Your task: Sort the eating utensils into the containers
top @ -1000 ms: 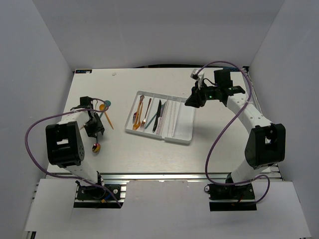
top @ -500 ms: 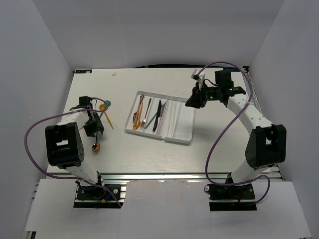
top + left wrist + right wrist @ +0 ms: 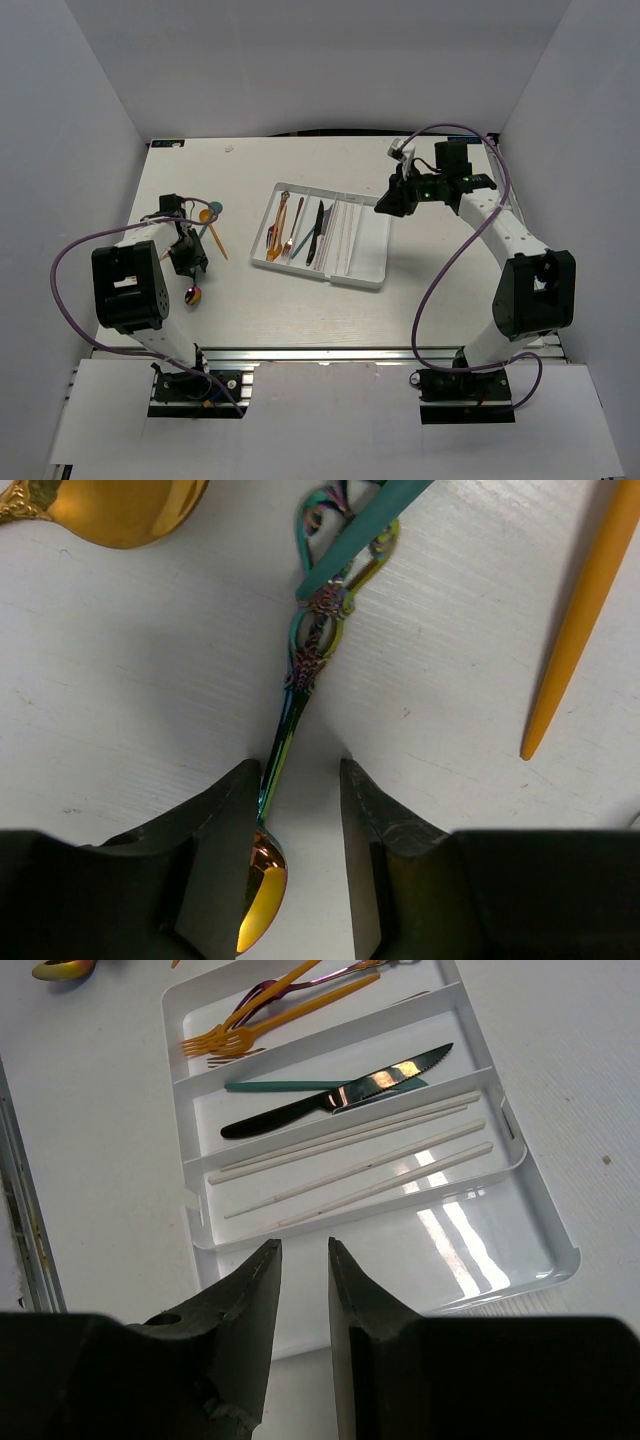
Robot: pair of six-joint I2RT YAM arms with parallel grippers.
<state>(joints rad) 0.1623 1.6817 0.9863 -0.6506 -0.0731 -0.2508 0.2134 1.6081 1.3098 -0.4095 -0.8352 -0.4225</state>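
Observation:
An iridescent spoon (image 3: 300, 670) lies on the table with its golden bowl (image 3: 193, 295) toward the near edge. My left gripper (image 3: 300, 770) is open and straddles the spoon's neck. Its left finger (image 3: 225, 850) touches the spoon and the right finger stands apart. A gold spoon (image 3: 120, 510), a teal handle (image 3: 360, 535) and an orange stick (image 3: 580, 620) lie just beyond. The white tray (image 3: 372, 250) holds orange forks (image 3: 260, 1020), a black knife (image 3: 330, 1100), a teal knife (image 3: 280, 1086) and pale chopsticks (image 3: 350, 1160). My right gripper (image 3: 304, 1245) hangs open and empty over the tray's right end (image 3: 540, 1210).
The gold spoon (image 3: 205, 215), teal utensil (image 3: 216, 208) and orange stick (image 3: 217, 240) cluster at the left of the table, beside the left arm. White walls close in the table on three sides. Purple cables loop from both arms.
The right gripper has drifted slightly right and back above the tray's edge. The left gripper stays over the spoon with its jaws barely changed.

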